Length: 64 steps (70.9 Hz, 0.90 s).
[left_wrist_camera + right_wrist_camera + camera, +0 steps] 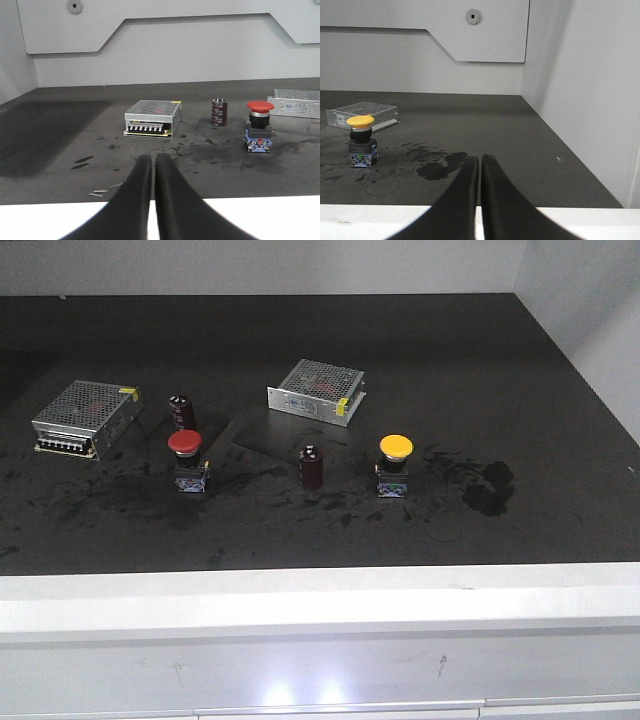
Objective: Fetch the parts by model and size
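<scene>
Now, left gripper (153,161) first: you have its two black fingers pressed together with nothing between them, tips at the front margin of the dark tabletop (50,130), just past the white front ledge (280,220); straight ahead of the tips lies a mesh-topped metal box (152,118), terminal strip facing the camera; to its right a maroon capacitor (219,111) stands upright; further right stands the red switch (259,126), mushroom cap up, on a dark base with blue trim, well apart from the fingers; a second metal box (295,102) shows behind it at the right frame edge.

Right gripper (479,161): likewise closed on nothing, fingers touching along their length; you will see dark smudges (440,167) on the tabletop just ahead and left of the tips; the yellow switch (361,141) stands upright beyond them, far left in the wrist view, with the second metal box just behind it.

Front view, neither gripper visible: red switch just in front of the maroon capacitor, mesh-topped metal box to their left; a second capacitor (312,467) stands between the two switches; yellow switch to its right, dark smudges further right; both switches rest on the tabletop, well apart from each other.
</scene>
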### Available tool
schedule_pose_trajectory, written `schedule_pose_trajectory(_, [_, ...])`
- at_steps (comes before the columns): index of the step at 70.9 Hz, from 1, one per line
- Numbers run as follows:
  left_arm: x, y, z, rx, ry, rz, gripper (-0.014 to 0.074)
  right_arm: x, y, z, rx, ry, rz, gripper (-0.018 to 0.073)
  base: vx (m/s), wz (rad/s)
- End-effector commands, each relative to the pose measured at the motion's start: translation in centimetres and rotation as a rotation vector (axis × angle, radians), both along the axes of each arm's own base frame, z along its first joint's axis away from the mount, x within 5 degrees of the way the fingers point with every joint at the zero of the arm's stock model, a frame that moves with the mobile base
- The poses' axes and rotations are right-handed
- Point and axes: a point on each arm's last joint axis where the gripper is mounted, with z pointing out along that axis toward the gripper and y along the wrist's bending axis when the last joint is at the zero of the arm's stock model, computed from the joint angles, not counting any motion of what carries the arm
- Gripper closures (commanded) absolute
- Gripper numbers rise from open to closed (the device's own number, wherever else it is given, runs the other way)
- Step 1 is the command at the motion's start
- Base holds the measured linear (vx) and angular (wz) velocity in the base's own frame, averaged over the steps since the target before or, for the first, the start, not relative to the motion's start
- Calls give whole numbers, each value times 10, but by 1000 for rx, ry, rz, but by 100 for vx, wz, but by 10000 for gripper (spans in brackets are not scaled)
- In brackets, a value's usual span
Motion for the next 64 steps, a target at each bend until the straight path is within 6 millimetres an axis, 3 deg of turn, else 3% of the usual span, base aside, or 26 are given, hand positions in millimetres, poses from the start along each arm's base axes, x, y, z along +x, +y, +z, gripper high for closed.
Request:
schedule_pose_trajectory(1, [-1, -1, 6, -3, -84, -6, 603, -1, 0, 5, -7, -73, 3, 569, 0, 0])
schedule_pose_trajectory(52, [-1, -1, 8, -1, -104, -8, 603, -1, 0, 5, -7, -73, 3, 569, 0, 0])
schedule_pose_trajectory(64, [-3, -2, 17, 5, -208, -17, 603, -1, 1, 6, -7, -85, 4, 569, 0, 0])
